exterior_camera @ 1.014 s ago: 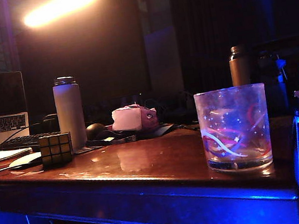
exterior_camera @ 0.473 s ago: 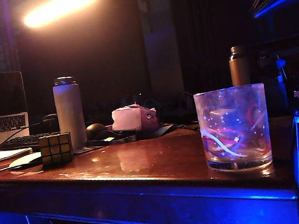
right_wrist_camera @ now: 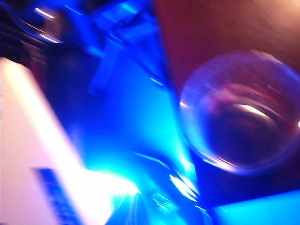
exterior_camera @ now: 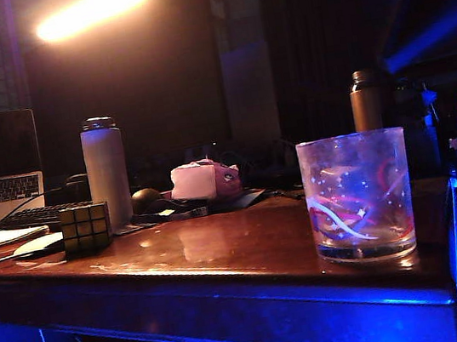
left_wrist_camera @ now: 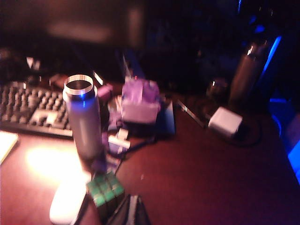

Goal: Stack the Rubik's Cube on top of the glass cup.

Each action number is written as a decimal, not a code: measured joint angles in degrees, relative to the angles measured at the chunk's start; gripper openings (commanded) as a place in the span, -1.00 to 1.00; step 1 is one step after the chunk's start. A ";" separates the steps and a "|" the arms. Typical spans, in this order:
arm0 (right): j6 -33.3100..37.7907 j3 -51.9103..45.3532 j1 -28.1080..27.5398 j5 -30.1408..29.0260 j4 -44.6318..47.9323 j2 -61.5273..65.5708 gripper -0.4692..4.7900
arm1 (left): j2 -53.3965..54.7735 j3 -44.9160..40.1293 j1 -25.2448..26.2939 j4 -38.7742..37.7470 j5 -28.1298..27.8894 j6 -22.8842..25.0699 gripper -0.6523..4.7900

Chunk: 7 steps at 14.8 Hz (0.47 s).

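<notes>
Glass first: the glass cup [exterior_camera: 358, 196] stands upright near the lower right of the exterior view, close to the front edge of the wooden table [exterior_camera: 240, 251], and it looks empty; my right wrist camera looks down into its open mouth [right_wrist_camera: 241, 112] and I see only a bare bottom, though that picture is blurred. The Rubik's Cube [exterior_camera: 86, 228] sits at the left of the exterior view, well apart from the cup, just beside the pale bottle [exterior_camera: 107, 174], whose top shows as an open ring in my left wrist view [left_wrist_camera: 79, 87]; what is inside I cannot tell.

My left gripper [left_wrist_camera: 130, 213] shows only as a dark tip at the bottom edge of the left wrist view, just beside the cube [left_wrist_camera: 106, 190], with its jaws closed on nothing. My right gripper shows as a blurred, blue-lit shape at the upper right of the exterior view, so its jaws I cannot tell.

As I judge it, the pickup has not begun. To do it well I should spread my left jaws, come down square over the cube's flat sides, and keep clear of the bottle and the white mouse [left_wrist_camera: 68, 202] beside it.
</notes>
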 measured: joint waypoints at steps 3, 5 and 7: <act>-1.79 0.00 0.74 4.07 0.22 5.35 -0.82 | 0.00 0.00 0.00 0.15 0.81 -0.02 -0.77; -2.12 -0.09 0.74 4.04 1.42 9.49 -0.82 | 0.00 0.00 0.00 0.15 0.94 -0.02 -0.77; -2.27 -0.09 0.76 4.07 4.74 14.27 -0.83 | 0.00 0.00 0.00 0.17 0.96 -0.02 -0.77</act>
